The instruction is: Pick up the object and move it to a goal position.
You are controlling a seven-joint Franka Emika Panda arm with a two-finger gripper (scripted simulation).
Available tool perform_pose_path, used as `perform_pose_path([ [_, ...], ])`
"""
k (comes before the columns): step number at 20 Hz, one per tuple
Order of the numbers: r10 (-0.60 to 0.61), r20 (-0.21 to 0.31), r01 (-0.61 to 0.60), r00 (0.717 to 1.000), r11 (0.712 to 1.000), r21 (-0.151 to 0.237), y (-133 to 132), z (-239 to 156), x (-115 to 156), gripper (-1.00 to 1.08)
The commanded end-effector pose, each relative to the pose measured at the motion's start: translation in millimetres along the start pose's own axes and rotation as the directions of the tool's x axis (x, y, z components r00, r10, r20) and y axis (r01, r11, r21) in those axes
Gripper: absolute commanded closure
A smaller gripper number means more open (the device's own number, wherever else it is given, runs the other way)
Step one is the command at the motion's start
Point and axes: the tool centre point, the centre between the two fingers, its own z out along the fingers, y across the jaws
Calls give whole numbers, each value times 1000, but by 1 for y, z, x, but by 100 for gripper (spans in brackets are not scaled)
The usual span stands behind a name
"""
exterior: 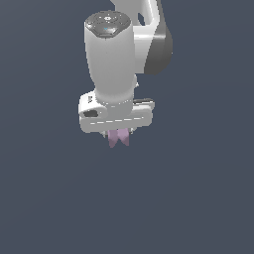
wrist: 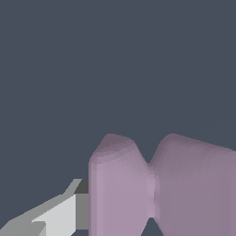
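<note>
Item: one white Franka arm [exterior: 111, 54], wrist pointing downward, set against a uniform dark slate-blue ground [exterior: 198, 198] with no visible markings. Below the broad white hand body sits the gripper [exterior: 118, 135], whose fingers are mostly hidden by that body in the exterior view. Item: the object [exterior: 119, 138], a small pale pink-lilac solid of bow-tie form, two flared lobes joined at a narrow waist; it protrudes just beneath the hand body, narrower than the hand, roughly centred under it. In the wrist view the object [wrist: 156, 189] fills the near field, its waist running upright between the lobes, and one grey-and-white finger [wrist: 69, 209] lies flush against the outer face of one lobe; the opposite finger falls outside that picture. Condition of the fingers: closed in on the object, one pad seen in contact, the other not visible. Whether the object rests on the ground surface or is held clear of it cannot be told, since no shadow or contact line shows.
</note>
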Motion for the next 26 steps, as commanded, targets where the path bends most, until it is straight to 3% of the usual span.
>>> perform_pose_path([
  [1, 0, 1, 0, 1000, 1000, 0, 7, -27, 1, 108],
  [13, 0, 1, 0, 1000, 1000, 0, 34, -128, 11, 108],
  [26, 0, 2, 0, 1000, 1000, 0, 45, -169, 18, 108],
])
